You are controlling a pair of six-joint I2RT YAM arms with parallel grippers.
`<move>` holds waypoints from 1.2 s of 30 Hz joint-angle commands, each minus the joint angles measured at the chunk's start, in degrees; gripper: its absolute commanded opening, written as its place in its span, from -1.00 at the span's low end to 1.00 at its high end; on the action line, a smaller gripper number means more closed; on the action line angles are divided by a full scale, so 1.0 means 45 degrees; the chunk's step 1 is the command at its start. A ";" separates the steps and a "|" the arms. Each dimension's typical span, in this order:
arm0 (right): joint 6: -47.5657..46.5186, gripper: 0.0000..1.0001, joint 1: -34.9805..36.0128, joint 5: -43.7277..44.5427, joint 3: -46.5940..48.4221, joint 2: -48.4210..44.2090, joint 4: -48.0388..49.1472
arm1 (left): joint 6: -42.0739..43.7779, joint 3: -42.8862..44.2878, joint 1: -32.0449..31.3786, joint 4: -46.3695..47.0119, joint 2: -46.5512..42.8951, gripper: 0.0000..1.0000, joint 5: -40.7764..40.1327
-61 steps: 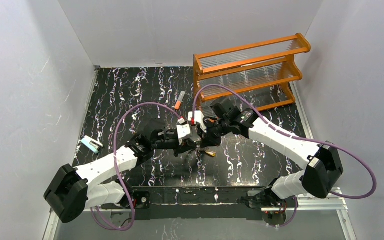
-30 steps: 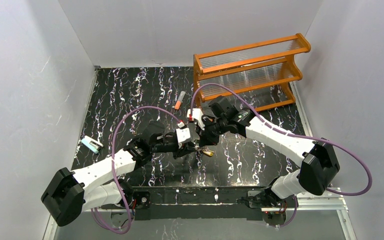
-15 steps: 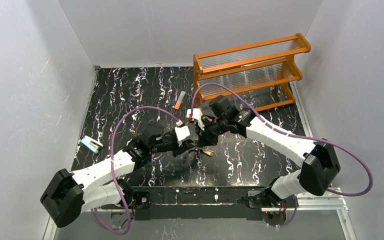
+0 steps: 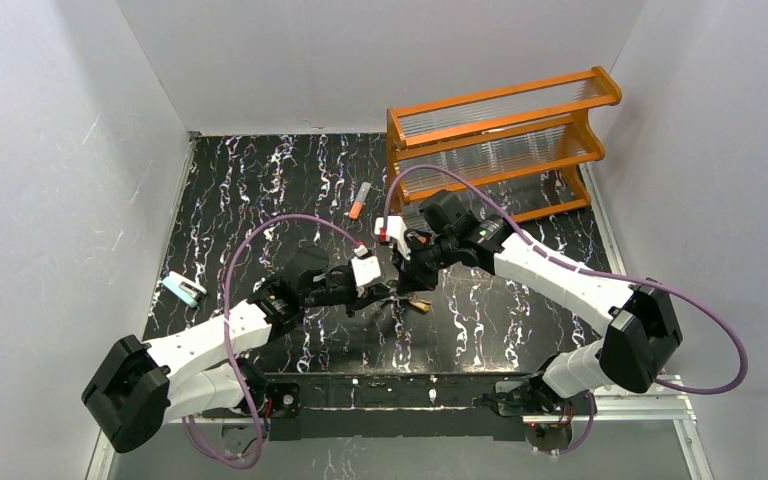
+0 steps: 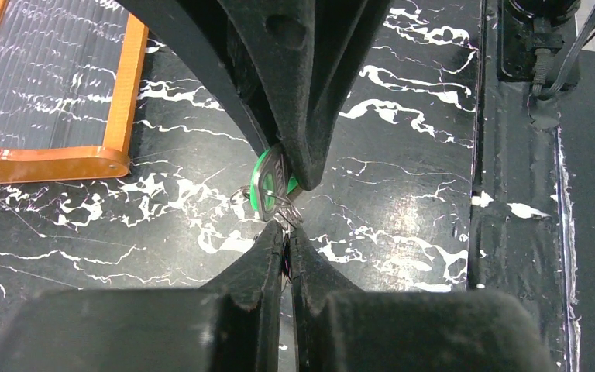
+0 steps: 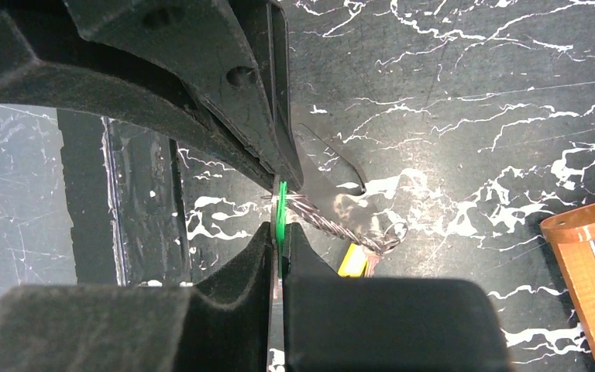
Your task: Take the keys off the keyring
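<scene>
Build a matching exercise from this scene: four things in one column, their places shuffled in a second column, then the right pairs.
Things:
1. green key
2. orange rack
3. orange-and-grey tube
4. light-blue object

Places:
A. near the left edge of the table
B. pinched in the right claw
C. back right of the table
D. lying on the table just left of the rack, in the top view

Pairs: 1-B; 2-C; 3-D; 4-A

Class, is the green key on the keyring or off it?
On, it seems: the twisted wire of the keyring runs up to the green key, pinched by the right fingers; left fingers pinch the wire.
</scene>
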 commanded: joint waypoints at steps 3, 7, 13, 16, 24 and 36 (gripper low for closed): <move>-0.0204 -0.97 -0.0032 0.0041 0.1044 0.0202 -0.0083 | 0.0601 0.0314 -0.0045 -0.0775 -0.0002 -1.00 0.0402; -0.0245 -0.97 -0.0049 0.0865 0.0940 0.0183 -0.0228 | 0.0763 0.0259 -0.0046 -0.0954 -0.0243 -1.00 0.0356; -0.0229 -0.97 -0.0076 0.1234 0.0713 -0.0097 -0.0462 | 0.0825 0.0236 -0.0047 -0.1054 -0.0343 -1.00 -0.0045; -0.0205 -0.97 -0.0084 0.1275 0.0527 -0.0334 -0.0438 | 0.0821 0.0236 -0.0045 -0.1054 -0.0341 -1.00 -0.0054; -0.0090 -0.97 -0.0084 0.0357 0.0591 -0.0344 -0.0375 | 0.0427 0.0141 -0.0045 -0.0634 -0.0397 -0.56 -0.0158; 0.0008 -0.97 -0.0084 0.0178 0.0563 -0.0258 -0.0255 | -0.0650 -0.0169 -0.0045 0.0640 -0.0556 -0.22 -0.0022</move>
